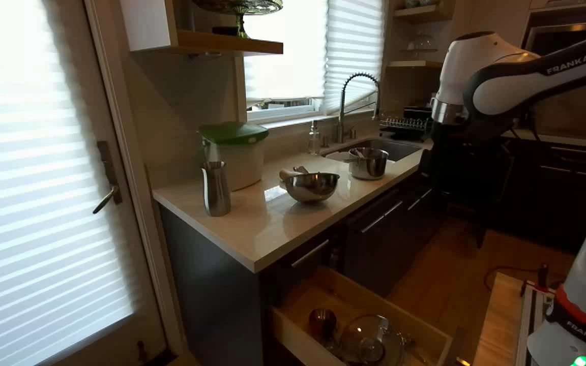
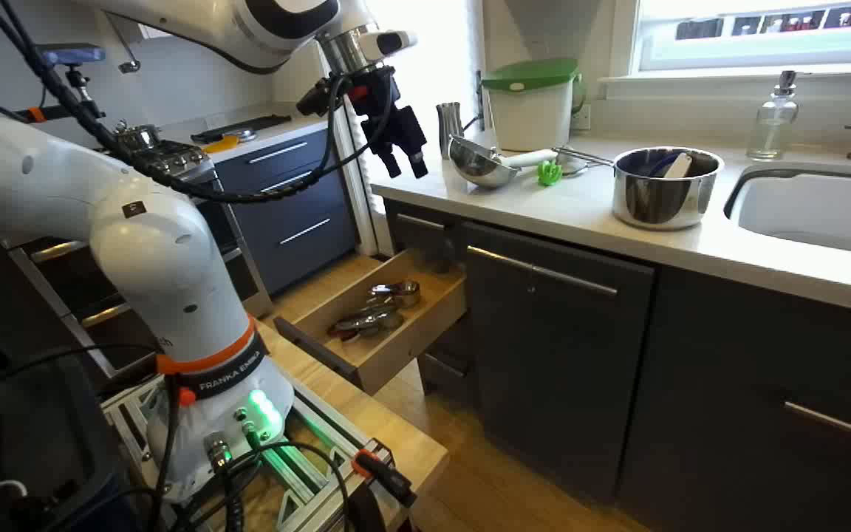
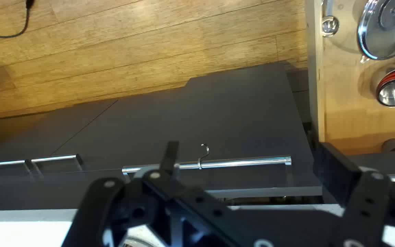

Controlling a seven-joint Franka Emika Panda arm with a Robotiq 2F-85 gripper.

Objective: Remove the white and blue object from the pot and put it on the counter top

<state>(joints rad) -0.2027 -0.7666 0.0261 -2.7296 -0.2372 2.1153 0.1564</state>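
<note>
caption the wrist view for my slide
Claw wide open, the counter and dark cabinets beyond, a lid in the open drawer.

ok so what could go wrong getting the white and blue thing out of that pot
The white and blue utensil leans inside the steel saucepan, so the open gripper could catch the wall and tip or drag the lot. The saucepan stands near the front edge of the counter top, so a shove might send it off. The sink is beside it, so a slipped utensil could drop in.

An object (image 2: pixel 679 165) is held in a pot (image 2: pixel 647 203) on the surface (image 2: pixel 536 201), between bowl (image 2: pixel 479 167), left, and sink (image 2: pixel 802 205), right.
</note>
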